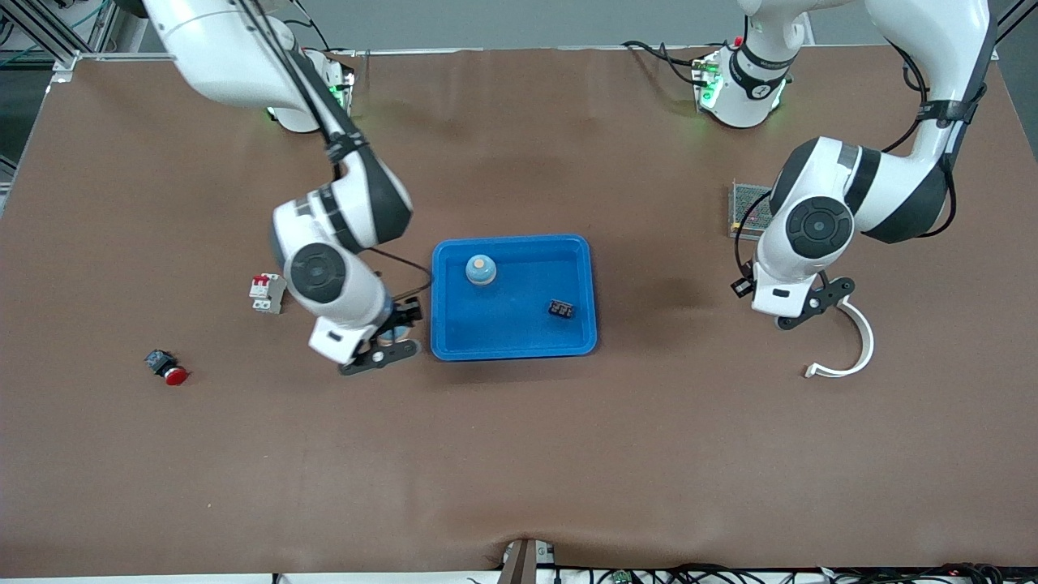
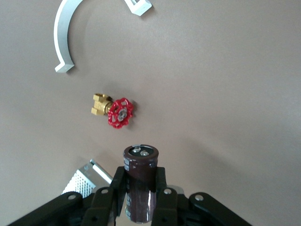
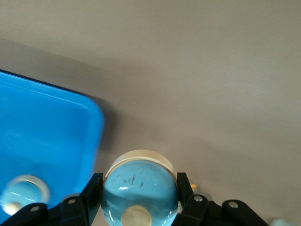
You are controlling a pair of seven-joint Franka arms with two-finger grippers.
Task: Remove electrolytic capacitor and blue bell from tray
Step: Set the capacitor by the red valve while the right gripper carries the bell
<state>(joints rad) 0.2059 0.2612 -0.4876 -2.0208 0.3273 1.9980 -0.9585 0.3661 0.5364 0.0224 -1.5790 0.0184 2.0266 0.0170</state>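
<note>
In the front view, I am holding both arms clear of the tray [image 1: 512, 345], where another blue bell [image 1: 480, 270] is sitting.

Left wrist view: my left gripper [image 2: 141, 181] is clamping the electrolytic capacitor [image 2: 140, 186] over bare table, ready to be set down.

Right wrist view: my right gripper [image 3: 139, 188] is gripping the blue bell [image 3: 139, 193] just outside the tray's corner.

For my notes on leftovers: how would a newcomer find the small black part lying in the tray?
Start at the bright blue tray in the middle of the table. Two things lie in it: a light blue bell and, nearer the front camera toward the left arm's end, the black ridged component. It alone there is dark and blocky.
</note>
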